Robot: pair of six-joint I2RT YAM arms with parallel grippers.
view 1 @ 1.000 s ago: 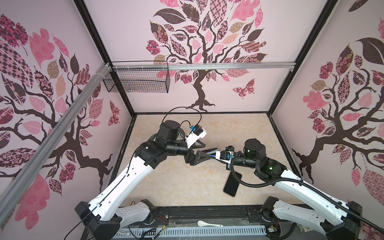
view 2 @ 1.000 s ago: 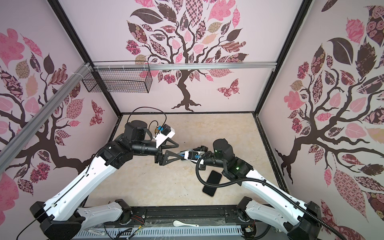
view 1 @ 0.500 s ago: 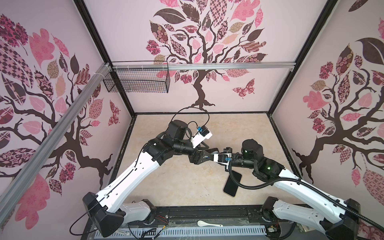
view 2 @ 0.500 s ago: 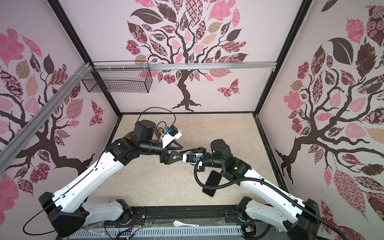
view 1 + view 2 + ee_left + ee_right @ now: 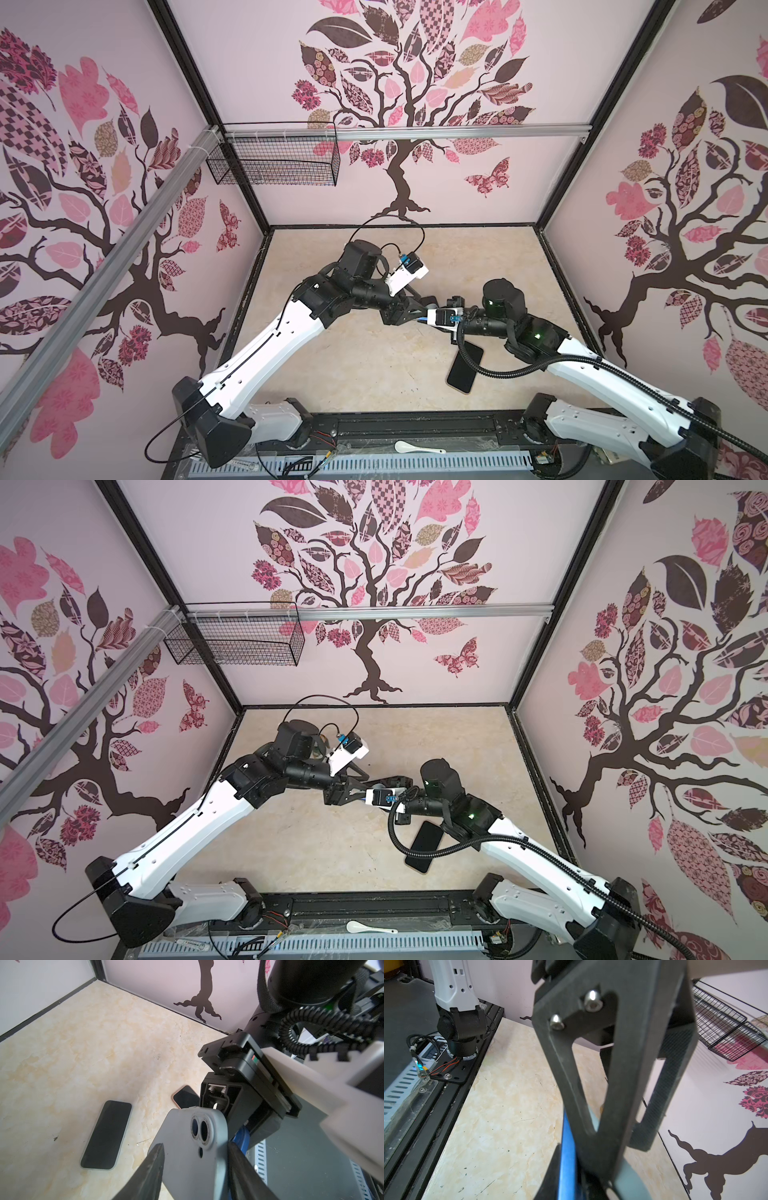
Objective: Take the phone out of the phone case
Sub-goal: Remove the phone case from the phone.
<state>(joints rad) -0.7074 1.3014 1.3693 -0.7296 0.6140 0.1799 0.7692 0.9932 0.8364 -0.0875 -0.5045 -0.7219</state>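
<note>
Removal is judged barely started: above the centre of the surface [image 5: 353, 374] the phone [image 5: 202, 1128] is seen inside the phone case [image 5: 182, 1167], clamped from three o'clock by the right gripper [image 5: 568, 1167] and straddled by the left gripper [image 5: 195, 1147], contact unclear.

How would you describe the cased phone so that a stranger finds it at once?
Start at the beige table and look just above its middle. The cased phone is held in the air there, its grey back and twin lenses showing. The grey-edged phone and the pink-edged phone lie flat, screens up.
</note>
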